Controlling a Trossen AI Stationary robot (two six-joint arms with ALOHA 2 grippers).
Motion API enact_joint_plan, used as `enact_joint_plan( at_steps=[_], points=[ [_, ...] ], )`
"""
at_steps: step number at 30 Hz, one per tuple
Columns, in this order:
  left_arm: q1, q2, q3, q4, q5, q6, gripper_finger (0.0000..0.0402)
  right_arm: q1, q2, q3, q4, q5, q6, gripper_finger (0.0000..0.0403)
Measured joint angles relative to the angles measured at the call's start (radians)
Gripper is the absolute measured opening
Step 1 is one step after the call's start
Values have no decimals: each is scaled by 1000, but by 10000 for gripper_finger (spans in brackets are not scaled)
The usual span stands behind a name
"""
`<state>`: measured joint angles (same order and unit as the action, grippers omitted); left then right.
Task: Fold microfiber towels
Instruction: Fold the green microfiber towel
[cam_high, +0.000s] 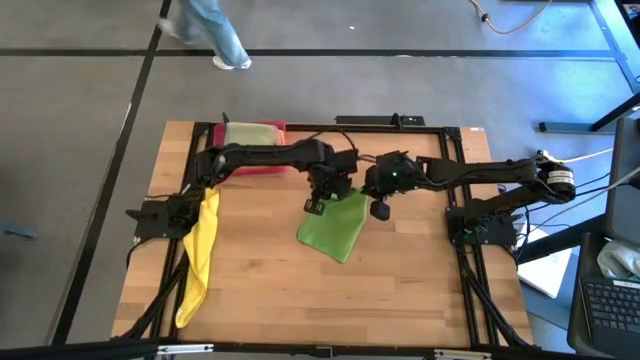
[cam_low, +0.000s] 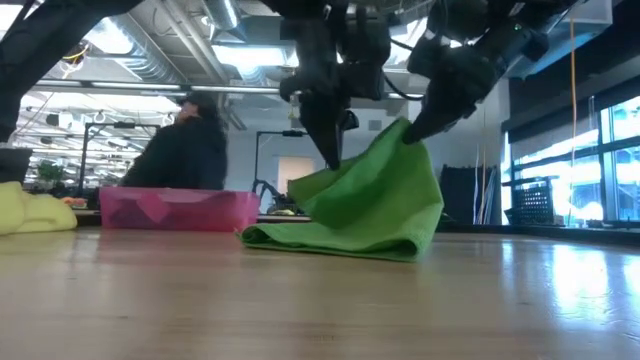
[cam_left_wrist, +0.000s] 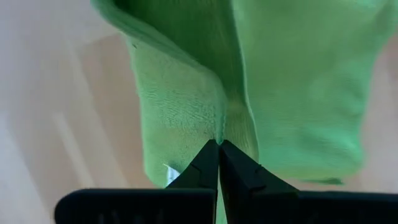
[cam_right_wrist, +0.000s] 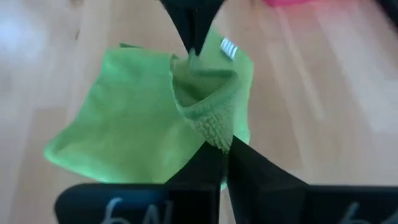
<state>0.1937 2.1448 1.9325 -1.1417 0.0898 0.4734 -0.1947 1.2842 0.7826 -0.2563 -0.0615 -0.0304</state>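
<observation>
High view: the green towel (cam_high: 335, 232) lies near the middle of the surface (cam_high: 400, 290), and both arms meet over its far edge. The left tool (cam_high: 322, 200) is pinched tight on one top corner of the towel. The right tool (cam_high: 378, 205) is pinched tight on the other top corner. In the low view the towel (cam_low: 360, 205) hangs from the two tools like a little tent, with its bottom part folded on the wood. The left wrist view shows that arm's fingers (cam_left_wrist: 205, 165) closed on the green cloth, and the right wrist view shows the same for the right arm. Behind the towel sits a pink tray (cam_high: 255, 150) with a pale cloth (cam_high: 250, 132) in it. Far to the left of the towel a yellow towel (cam_high: 200, 255) lies on the table. This looks like a later fold of the green towel. Next, both tools should set the held edge down in place, then let go.
</observation>
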Motion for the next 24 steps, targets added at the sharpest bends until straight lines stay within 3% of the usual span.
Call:
enact_joint_plan(
  at_steps=[5, 14, 24],
  points=[
    [-36, 0, 2, -51, 7, -66, 0, 22, 0, 0, -29, -38, -1, 19],
    [-91, 0, 2, 3, 91, -186, 4, 30, 5, 0, -25, -38, -4, 14],
    [-110, 1, 2, 42, 96, -341, 67, 30, 5, 0, -25, -65, 17, 7]
  ],
)
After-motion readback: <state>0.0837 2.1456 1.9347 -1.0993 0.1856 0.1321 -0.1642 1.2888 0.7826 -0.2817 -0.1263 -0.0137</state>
